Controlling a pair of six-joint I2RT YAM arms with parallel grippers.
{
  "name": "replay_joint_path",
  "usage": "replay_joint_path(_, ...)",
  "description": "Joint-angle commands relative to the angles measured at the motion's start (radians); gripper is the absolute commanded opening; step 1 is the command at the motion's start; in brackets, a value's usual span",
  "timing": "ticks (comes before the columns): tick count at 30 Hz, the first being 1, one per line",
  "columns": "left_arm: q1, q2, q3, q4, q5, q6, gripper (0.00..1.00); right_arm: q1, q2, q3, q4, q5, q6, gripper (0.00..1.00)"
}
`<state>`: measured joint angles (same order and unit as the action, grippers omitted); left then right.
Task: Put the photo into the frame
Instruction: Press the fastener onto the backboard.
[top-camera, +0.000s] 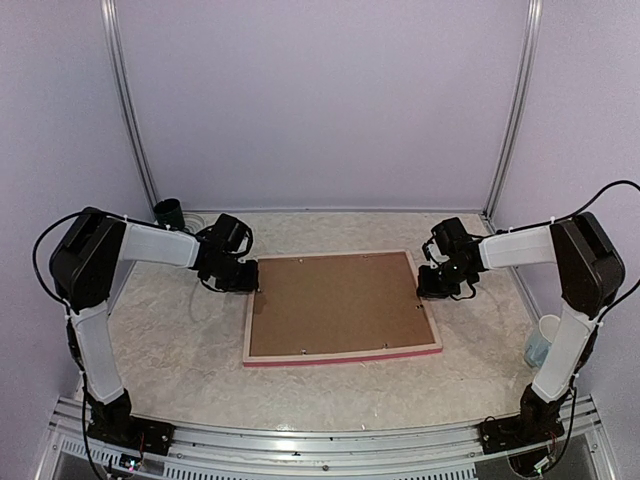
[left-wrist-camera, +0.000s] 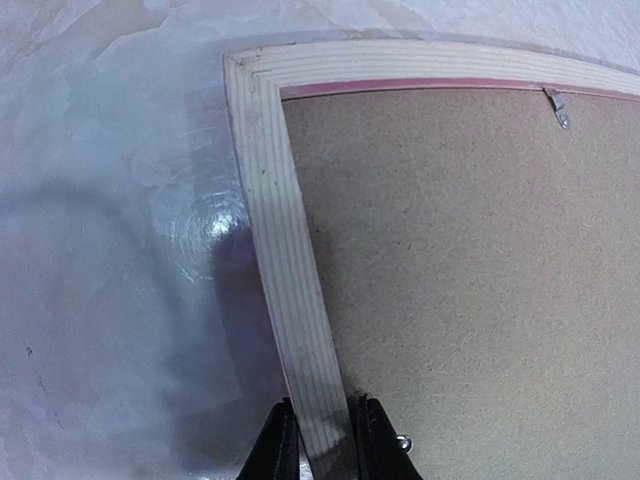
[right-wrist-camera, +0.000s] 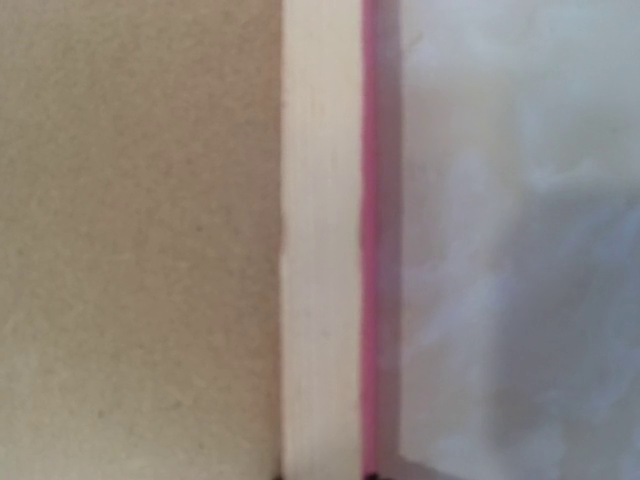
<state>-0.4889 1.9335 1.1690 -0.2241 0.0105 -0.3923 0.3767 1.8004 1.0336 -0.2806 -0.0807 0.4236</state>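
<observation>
Your left claw (left-wrist-camera: 322, 425) is clamped on the frame's (top-camera: 343, 354) left rail. Your right claw (top-camera: 432, 285) pinches the right rail (only its dark tips show, flanking the wood). The frame lies face down mid-table (top-camera: 180, 350), with the board (top-camera: 335, 300) set in it.

Pink-edged frame (top-camera: 340, 351) face-down, flat

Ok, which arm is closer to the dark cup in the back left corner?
Left. The left arm has its jaws on the frame at its left rail, close to the dark cup; the right arm has its jaws on the opposite rail, farther away.
</observation>
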Motion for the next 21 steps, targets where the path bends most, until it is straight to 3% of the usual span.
replay_joint_path(1,-0.016,0.023,0.067,-0.055,0.148,0.139,0.12,0.011,0.043,0.011,0.012,-0.042,-0.006,0.02)
replay_joint_path(21,-0.020,0.030,0.107,-0.120,0.175,0.189,0.26,0.011,0.037,0.014,0.009,-0.044,-0.007,0.02)
